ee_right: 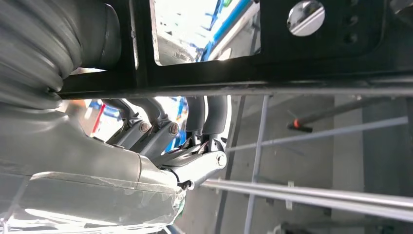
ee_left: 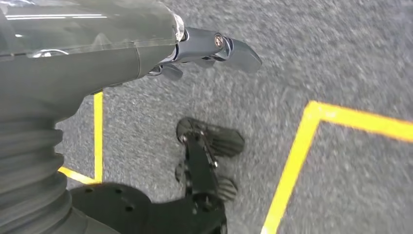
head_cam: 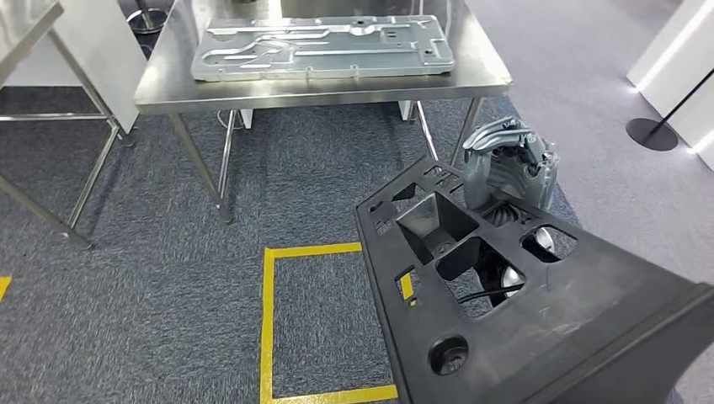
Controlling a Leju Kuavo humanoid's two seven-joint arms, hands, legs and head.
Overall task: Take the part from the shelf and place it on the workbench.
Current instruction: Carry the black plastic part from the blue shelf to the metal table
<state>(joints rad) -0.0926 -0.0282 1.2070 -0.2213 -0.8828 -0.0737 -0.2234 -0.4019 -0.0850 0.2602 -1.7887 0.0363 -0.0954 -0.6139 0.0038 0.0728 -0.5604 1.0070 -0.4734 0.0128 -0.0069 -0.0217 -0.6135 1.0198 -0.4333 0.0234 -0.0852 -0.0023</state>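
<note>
The part (head_cam: 581, 311) is a large black plastic panel with several cut-out openings, carried low at the right of the head view, tilted over the carpet. My right hand (head_cam: 505, 164) grips its far edge; in the right wrist view its fingers (ee_right: 209, 114) curl around the part's black rim (ee_right: 316, 58). Beyond the part stands the steel workbench (head_cam: 320, 94), bearing a flat grey metal plate (head_cam: 324, 46). My left hand (ee_left: 214, 48) hangs over the grey carpet with the thumb stuck out and nothing in it.
A yellow tape square (head_cam: 268, 320) marks the carpet in front of the workbench. Another steel table (head_cam: 25, 25) stands at the far left. A black post base (head_cam: 652, 133) and white panels lie at the right.
</note>
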